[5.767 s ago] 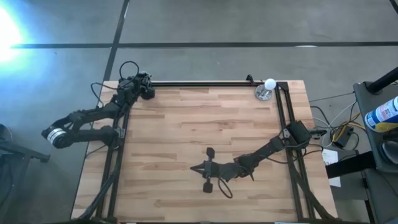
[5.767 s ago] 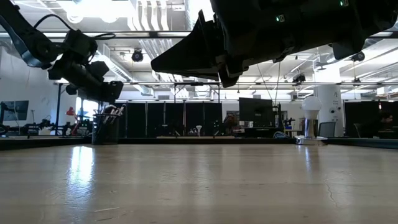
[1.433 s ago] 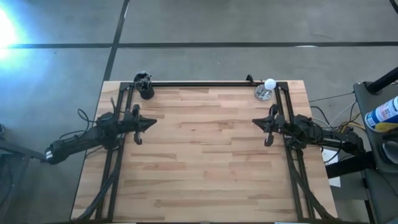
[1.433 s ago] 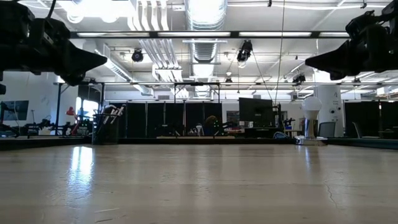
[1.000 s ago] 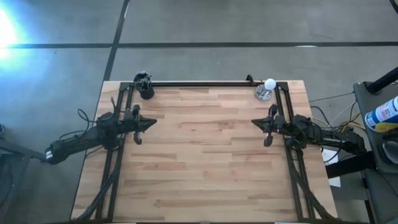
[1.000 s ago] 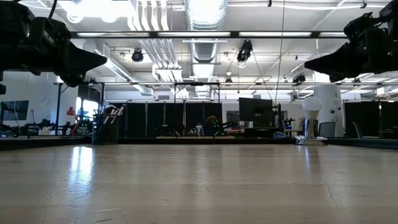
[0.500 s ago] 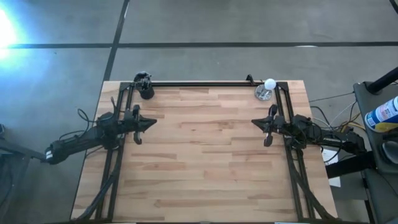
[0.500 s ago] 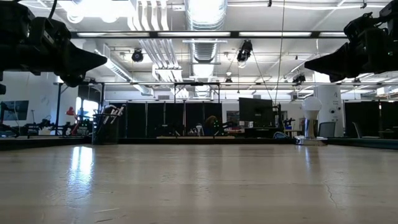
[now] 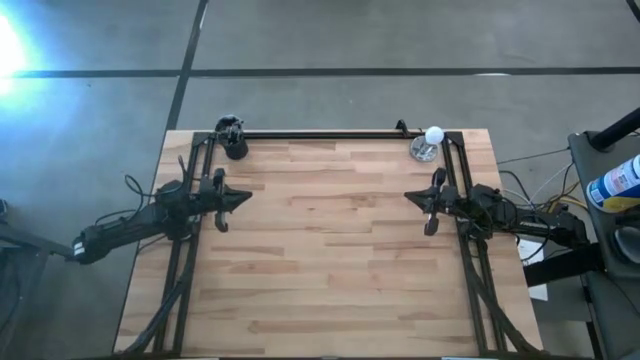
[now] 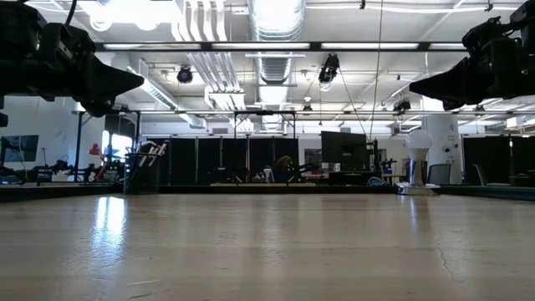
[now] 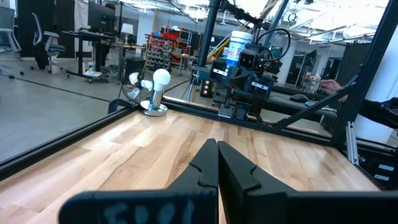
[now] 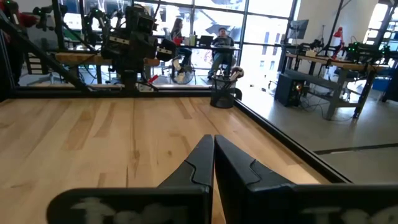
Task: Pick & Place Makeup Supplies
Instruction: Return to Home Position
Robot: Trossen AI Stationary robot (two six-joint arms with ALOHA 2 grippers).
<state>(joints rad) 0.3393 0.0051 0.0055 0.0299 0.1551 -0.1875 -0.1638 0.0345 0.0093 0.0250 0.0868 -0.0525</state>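
The makeup brushes [image 9: 230, 126] stand handle-down in a small black cup [image 9: 235, 148] at the table's far left corner; their heads stick up out of the cup [image 10: 149, 151], also seen as brushes [image 12: 233, 73] in the cup [image 12: 224, 96] in the right wrist view. My left gripper [image 9: 247, 197] hangs shut at the table's left edge, pointing level across the table, fingertips together [image 11: 217, 144]. My right gripper [image 9: 408, 196] hangs shut at the right edge, facing it [image 12: 213, 139]. Both grippers are above the wood and hold nothing.
A white ball on a silver base [image 9: 431, 140] stands at the far right corner. Black rails [image 9: 320, 134] frame the far edge and both sides of the wooden table [image 9: 330, 260]. People sit at desks in the room beyond [image 12: 221, 46].
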